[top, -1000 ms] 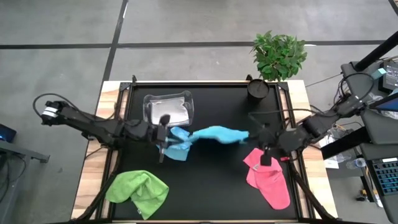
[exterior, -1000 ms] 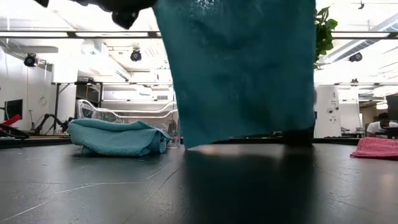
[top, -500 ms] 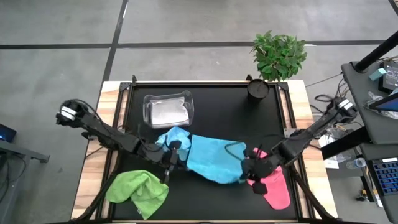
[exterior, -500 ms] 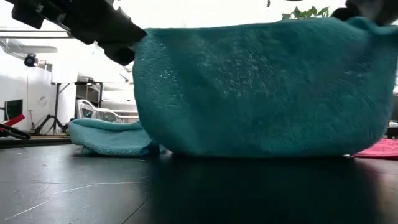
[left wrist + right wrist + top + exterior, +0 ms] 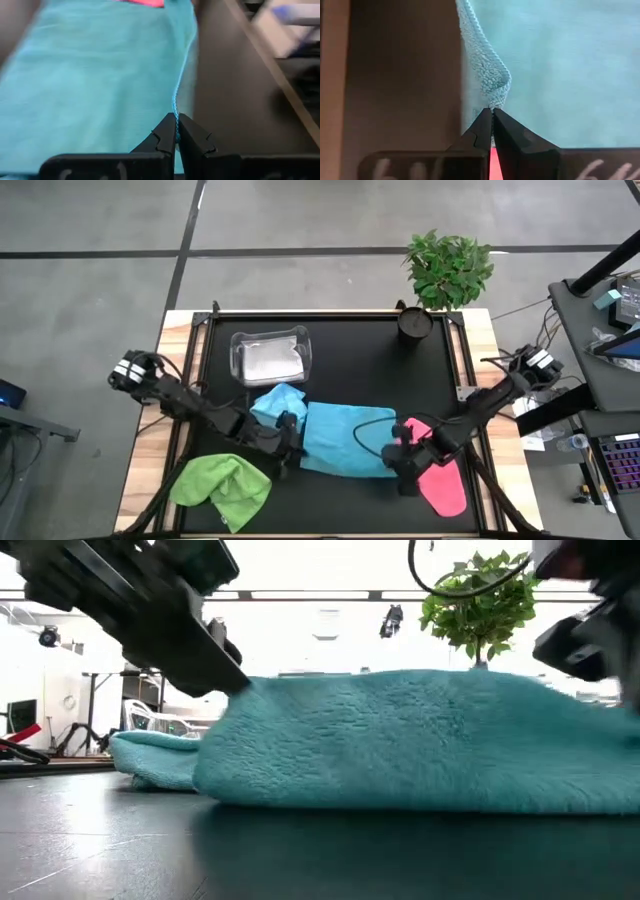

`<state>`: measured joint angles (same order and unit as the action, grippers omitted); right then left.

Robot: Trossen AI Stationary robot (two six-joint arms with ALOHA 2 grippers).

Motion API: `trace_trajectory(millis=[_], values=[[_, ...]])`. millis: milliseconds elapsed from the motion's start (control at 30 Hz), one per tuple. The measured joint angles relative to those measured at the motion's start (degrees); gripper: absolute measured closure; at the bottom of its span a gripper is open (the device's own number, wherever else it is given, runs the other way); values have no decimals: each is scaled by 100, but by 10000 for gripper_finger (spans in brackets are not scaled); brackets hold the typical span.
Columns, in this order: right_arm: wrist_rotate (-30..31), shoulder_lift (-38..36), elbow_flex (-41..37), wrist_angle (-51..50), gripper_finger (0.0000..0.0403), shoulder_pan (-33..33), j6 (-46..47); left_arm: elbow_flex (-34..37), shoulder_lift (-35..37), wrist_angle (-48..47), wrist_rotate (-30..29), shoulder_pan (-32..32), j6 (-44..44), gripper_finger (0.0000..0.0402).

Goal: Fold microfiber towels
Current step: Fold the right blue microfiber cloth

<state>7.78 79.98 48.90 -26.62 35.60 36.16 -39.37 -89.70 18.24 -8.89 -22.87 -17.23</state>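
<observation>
A light blue microfiber towel [image 5: 345, 440] lies spread on the black table between my two grippers, its far part flat and its near edge raised. My left gripper [image 5: 291, 452] is shut on its near left corner and my right gripper [image 5: 399, 464] on its near right corner. A second light blue towel [image 5: 277, 402] lies crumpled just beyond. A lime green towel [image 5: 222, 485] lies bunched at the near left, and a pink towel [image 5: 441, 476] at the near right, partly under my right arm. A pale towel sits inside the clear tub [image 5: 270, 357]. My left gripper pinches the towel's hemmed edge [image 5: 175, 111] at its near left corner between the two fingertips, slanting down from the table's left. The corner is held a little off the table [image 5: 245, 690] while the rest lies down. My right gripper pinches a small fold of the towel's edge [image 5: 494, 98] at the near right corner between its fingertips, slanting down from the right. That corner is raised slightly; the towel beyond it rests on the table.
A potted plant [image 5: 448, 268] and a black pot [image 5: 413, 322] stand at the far right corner. Bare black tabletop [image 5: 350, 360] shows between the tub and the pot, and a strip [image 5: 330, 505] along the near edge between the green and pink towels.
Both grippers have come down and toward the table's near edge, still shut on the blue towel. The towel, which hung spread open in the air between them, has been laid flat on the table, with only its near edge still raised.
</observation>
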Motion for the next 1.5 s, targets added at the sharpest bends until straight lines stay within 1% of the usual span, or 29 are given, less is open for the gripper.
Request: trace_trajectory(millis=[167, 267, 400, 533, 900, 1067, 1300, 1433, 1500], values=[[1037, -174, 0, -931, 394, -343, 20, 21, -19, -131, -1038, 293, 85, 402], [1304, -181, -14, -1088, 394, -603, -93, 41, -19, -132, -1276, 498, 203, 402], [1329, -172, -49, -1087, 394, -895, -295, 43, -19, -133, -1300, 747, 215, 402], [1333, -155, -51, -1083, 394, -1059, -327, 67, -19, -134, -1311, 858, 283, 402], [1335, -155, -57, -1301, 394, -1140, -273, 185, -19, -126, -1442, 976, 292, 402], [1522, -126, -69, -1361, 394, -1166, -255, 217, -19, -121, -1884, 977, 273, 402], [1784, -104, -72, -1393, 394, -1219, -390, 225, -35, -36, -1932, 991, 254, 402], [1794, -104, -74, -1396, 394, -1286, -553, 222, -337, 335, -2319, 1009, 416, 402], [1794, -104, -74, -1375, 394, -1322, -603, 154, -535, 419, -2327, 1016, 561, 402]])
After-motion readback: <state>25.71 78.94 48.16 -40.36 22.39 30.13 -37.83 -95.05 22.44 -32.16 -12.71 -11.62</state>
